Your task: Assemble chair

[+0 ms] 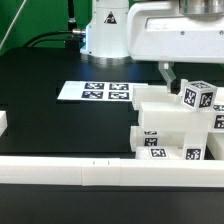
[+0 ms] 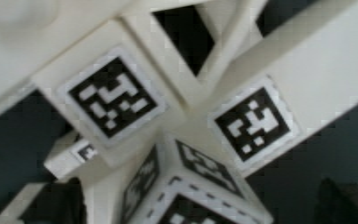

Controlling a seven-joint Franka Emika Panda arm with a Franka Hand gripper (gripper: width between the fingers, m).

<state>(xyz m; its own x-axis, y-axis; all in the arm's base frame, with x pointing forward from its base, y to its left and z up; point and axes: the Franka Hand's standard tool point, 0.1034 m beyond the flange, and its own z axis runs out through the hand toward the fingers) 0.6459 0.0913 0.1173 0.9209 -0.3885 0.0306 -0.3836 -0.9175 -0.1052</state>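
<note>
The chair parts [image 1: 168,128] are white blocks with black-and-white tags, stacked together at the exterior view's right, just behind the front rail. A tagged cube sits on the top of the stack. My gripper [image 1: 178,84] hangs over that cube, with one finger [image 1: 165,75] reaching down beside it. In the wrist view the cross-braced frame [image 2: 194,70] and two large tags fill the picture. A tagged cube lies between my dark fingertips [image 2: 345,200]. Dark gaps show on both sides of it, so the gripper [image 2: 190,202] is open and holds nothing.
The marker board [image 1: 95,92] lies flat on the black table behind the stack. A long white border rail [image 1: 90,172] runs along the front edge. A small white block [image 1: 3,122] sits at the exterior view's left edge. The arm's base [image 1: 105,35] stands at the back.
</note>
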